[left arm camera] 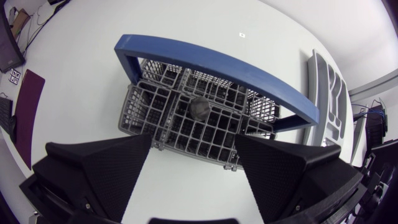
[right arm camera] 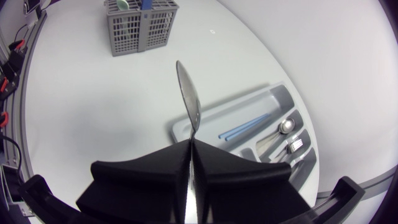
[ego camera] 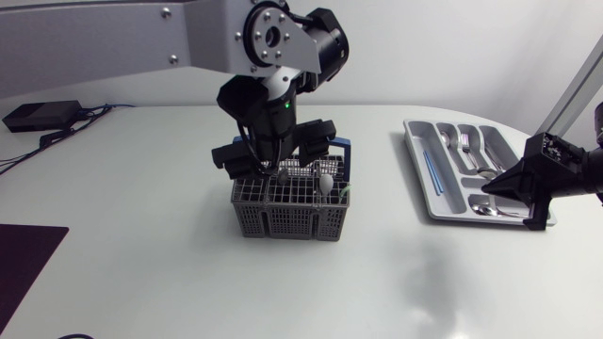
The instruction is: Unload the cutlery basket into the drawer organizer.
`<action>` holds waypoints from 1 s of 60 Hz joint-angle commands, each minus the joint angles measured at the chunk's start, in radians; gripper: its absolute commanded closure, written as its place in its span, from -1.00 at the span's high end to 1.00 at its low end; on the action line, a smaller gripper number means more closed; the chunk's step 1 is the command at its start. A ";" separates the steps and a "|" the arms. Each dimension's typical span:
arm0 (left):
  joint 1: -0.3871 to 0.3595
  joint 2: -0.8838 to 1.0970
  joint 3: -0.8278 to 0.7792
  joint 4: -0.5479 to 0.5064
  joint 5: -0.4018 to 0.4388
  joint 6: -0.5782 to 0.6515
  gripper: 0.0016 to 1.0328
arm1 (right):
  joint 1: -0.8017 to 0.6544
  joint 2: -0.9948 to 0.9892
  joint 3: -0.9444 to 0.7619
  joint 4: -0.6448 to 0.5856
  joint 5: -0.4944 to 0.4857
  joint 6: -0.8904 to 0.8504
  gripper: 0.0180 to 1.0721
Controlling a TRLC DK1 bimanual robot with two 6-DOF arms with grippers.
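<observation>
Grey plastic lattice forms the cutlery basket (ego camera: pixel 287 207), which stands upright near the middle of the white desk (ego camera: pixel 151 207) with its blue handle (left arm camera: pixel 217 62) raised over it. The left arm comes in from the far left, and its pincer (ego camera: pixel 275 155) hangs directly above the basket with its fingers spread wide and nothing between them. In the left wrist view a rounded grey utensil head (left arm camera: pixel 200 107) pokes up from a middle compartment, ahead of the open pincer. At least two such heads show from above, and something pale green (ego camera: pixel 344 195) sits at the basket's right end.

Well apart to the right lies the grey drawer organizer (ego camera: pixel 412 141). Its left compartment holds a pair of thin blue sticks (ego camera: pixel 430 167), and the ones beside it hold forks (ego camera: pixel 464 141) and spoons. The right pincer (ego camera: pixel 488 191) hovers over the organizer's near end. Its fingers are pressed together on the handle of a metal spoon (right arm camera: pixel 188 99), whose bowl points straight ahead above the tray's corner.

A dark mat (ego camera: pixel 24 259) lies at the desk's near left edge.
</observation>
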 commanded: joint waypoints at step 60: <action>-0.064 0.110 0.077 -0.044 -0.148 0.174 0.82 | -0.089 0.378 0.114 0.282 0.437 -0.328 -0.04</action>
